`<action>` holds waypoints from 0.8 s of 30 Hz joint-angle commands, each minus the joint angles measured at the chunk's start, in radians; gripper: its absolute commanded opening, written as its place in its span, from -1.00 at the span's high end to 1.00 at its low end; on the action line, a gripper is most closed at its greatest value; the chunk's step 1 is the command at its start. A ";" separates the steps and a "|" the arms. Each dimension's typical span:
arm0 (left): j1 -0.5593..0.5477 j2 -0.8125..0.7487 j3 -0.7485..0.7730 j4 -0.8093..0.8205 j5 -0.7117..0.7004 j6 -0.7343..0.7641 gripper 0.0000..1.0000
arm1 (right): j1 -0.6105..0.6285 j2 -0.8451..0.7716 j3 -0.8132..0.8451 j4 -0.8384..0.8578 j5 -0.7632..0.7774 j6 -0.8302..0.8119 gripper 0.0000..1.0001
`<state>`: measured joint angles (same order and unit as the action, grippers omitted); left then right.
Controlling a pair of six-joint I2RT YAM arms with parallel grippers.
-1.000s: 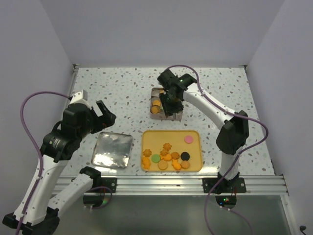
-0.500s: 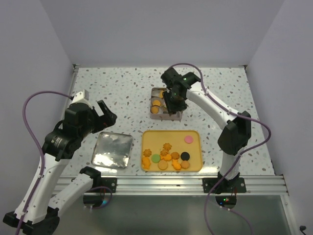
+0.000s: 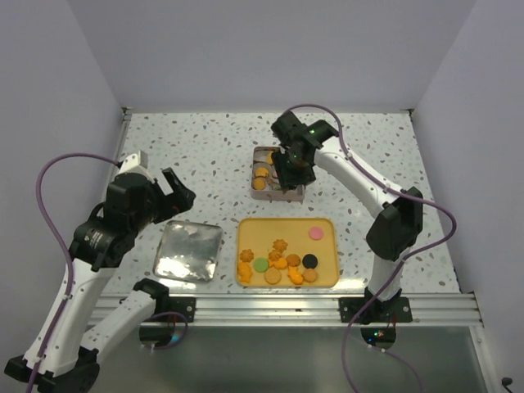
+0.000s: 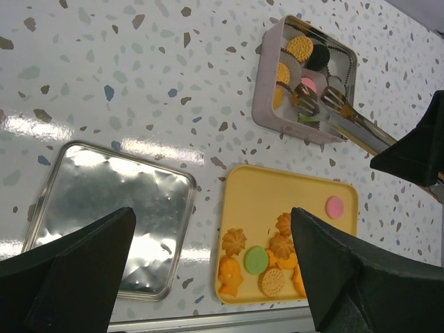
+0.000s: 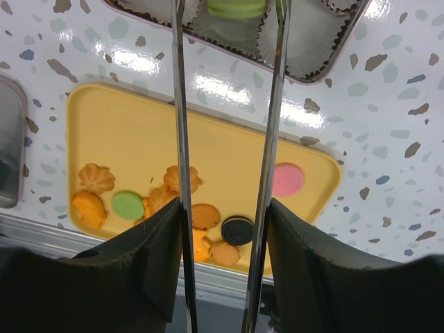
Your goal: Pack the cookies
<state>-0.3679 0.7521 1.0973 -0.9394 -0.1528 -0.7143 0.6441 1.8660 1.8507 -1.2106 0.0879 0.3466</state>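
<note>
Most cookies (image 3: 280, 264) lie flat in a loose cluster at the yellow tray's (image 3: 286, 231) near side, orange flowers and rounds with a green and a black disc, a pink disc (image 3: 315, 233) apart, others in the tin's (image 4: 262, 97) paper cups

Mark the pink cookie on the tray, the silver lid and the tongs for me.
pink cookie (image 3: 315, 233): top external view, centre of the disc.
silver lid (image 3: 188, 252): top external view, middle of its flat face.
tongs (image 5: 180, 139): right wrist view, one blade, midway along.
</note>
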 commanded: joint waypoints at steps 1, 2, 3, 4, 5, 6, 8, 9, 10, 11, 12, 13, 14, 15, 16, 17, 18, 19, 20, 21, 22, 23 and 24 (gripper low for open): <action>-0.005 -0.008 -0.007 0.037 0.007 -0.005 -1.00 | -0.004 -0.068 0.007 -0.004 0.016 -0.015 -0.05; -0.005 -0.008 -0.007 0.037 0.007 -0.005 -1.00 | -0.004 -0.068 0.007 -0.004 0.016 -0.014 -0.05; -0.005 -0.008 -0.007 0.034 0.009 -0.004 -1.00 | -0.003 -0.073 0.007 -0.004 0.016 -0.012 -0.04; -0.005 -0.008 -0.007 0.036 0.009 -0.005 -1.00 | -0.004 -0.074 0.008 -0.004 0.016 -0.011 -0.04; -0.005 -0.010 -0.005 0.036 0.009 -0.005 -1.00 | -0.003 -0.076 0.010 -0.006 0.016 -0.011 -0.05; -0.005 -0.010 -0.005 0.036 0.010 -0.005 -1.00 | -0.004 -0.079 0.015 -0.006 0.019 -0.011 -0.05; -0.005 -0.013 -0.005 0.036 0.012 -0.004 -1.00 | -0.003 -0.080 0.025 -0.013 0.021 -0.011 -0.05; -0.003 -0.013 -0.005 0.036 0.012 -0.004 -1.00 | -0.003 -0.085 0.028 -0.017 0.021 -0.011 -0.05; -0.005 -0.014 -0.005 0.036 0.013 -0.005 -1.00 | -0.004 -0.087 0.031 -0.024 0.021 -0.011 -0.05; -0.003 -0.014 -0.007 0.036 0.013 -0.004 -1.00 | -0.003 -0.090 0.035 -0.027 0.021 -0.011 -0.04; -0.005 -0.016 -0.008 0.036 0.013 -0.002 -1.00 | -0.004 -0.094 0.038 -0.030 0.019 -0.011 -0.04; -0.005 -0.016 -0.010 0.034 0.013 -0.002 -1.00 | -0.004 -0.105 0.038 -0.036 0.018 -0.008 -0.04; -0.005 -0.017 -0.010 0.031 0.010 -0.001 -1.00 | -0.004 -0.113 0.039 -0.040 0.010 -0.006 -0.04; -0.005 -0.017 -0.011 0.033 0.009 0.001 -1.00 | -0.004 -0.119 0.039 -0.043 0.009 -0.005 -0.04; -0.005 -0.017 -0.011 0.030 0.007 0.004 -1.00 | -0.003 -0.137 0.038 -0.053 0.009 -0.001 -0.04; -0.005 -0.020 -0.010 0.027 0.004 0.007 -1.00 | -0.004 -0.149 0.030 -0.061 0.009 0.000 -0.04; -0.005 -0.023 -0.008 0.027 0.001 0.010 -1.00 | -0.003 -0.163 0.024 -0.066 0.009 0.002 -0.03; -0.005 -0.023 -0.008 0.024 -0.001 0.012 -1.00 | -0.004 -0.195 0.015 -0.075 0.006 0.006 -0.03; -0.005 -0.025 -0.010 0.022 -0.002 0.013 -1.00 | -0.003 -0.212 -0.005 -0.079 0.003 0.009 -0.03; -0.005 -0.026 -0.011 0.021 -0.002 0.016 -1.00 | -0.001 -0.234 -0.019 -0.081 -0.002 0.012 -0.03; -0.005 -0.027 -0.013 0.021 -0.002 0.018 -1.00 | 0.002 -0.252 -0.034 -0.084 -0.013 0.018 -0.03; -0.005 -0.030 -0.017 0.021 -0.001 0.019 -1.00 | 0.003 -0.289 -0.063 -0.089 -0.016 0.023 -0.03; -0.005 -0.033 -0.023 0.021 0.001 0.021 -1.00 | 0.008 -0.304 -0.079 -0.093 -0.019 0.026 -0.03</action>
<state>-0.3679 0.7300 1.0885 -0.9405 -0.1448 -0.7132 0.6445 1.6627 1.8053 -1.2617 0.0856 0.3584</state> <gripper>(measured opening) 0.997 0.517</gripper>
